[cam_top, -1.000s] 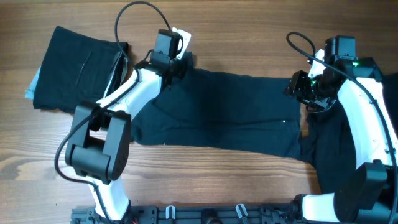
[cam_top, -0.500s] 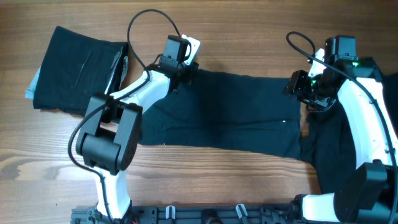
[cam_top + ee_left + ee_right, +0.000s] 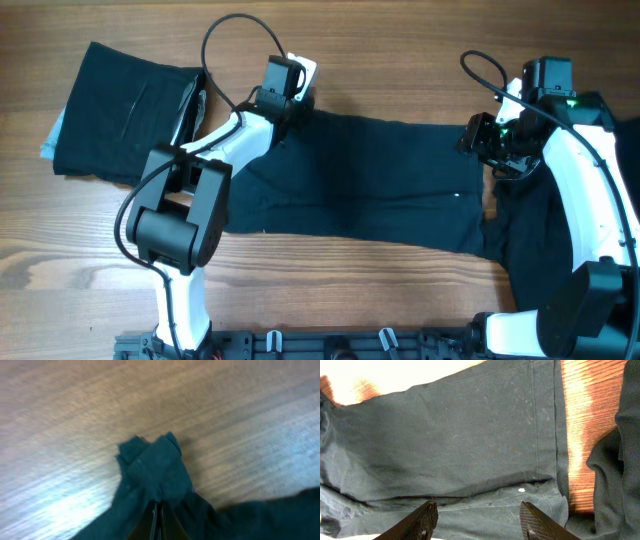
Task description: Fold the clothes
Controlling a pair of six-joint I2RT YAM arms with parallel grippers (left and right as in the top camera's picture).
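The clothes: one dark garment [image 3: 350, 180] lies spread flat across the middle of the table, with a small white mark [image 3: 521, 490] near its right hem. My left gripper [image 3: 287, 98] sits at its top-left corner, shut on a bunched fold of the fabric [image 3: 155, 467] that pokes out past the fingertips [image 3: 160, 522]. My right gripper [image 3: 480, 140] hovers over the garment's right edge, open, its two pads [image 3: 427, 519] wide apart above the cloth [image 3: 460, 435] and holding nothing.
A folded dark garment [image 3: 120, 115] rests at the far left on something light blue [image 3: 50, 140]. Another dark garment [image 3: 535, 240] lies heaped under the right arm. Bare wood table [image 3: 380, 60] shows at the back and along the front [image 3: 330, 290].
The left arm has shifted right along the garment's top edge, and its elbow has swung in. The right arm and the spread garment have stayed in place.
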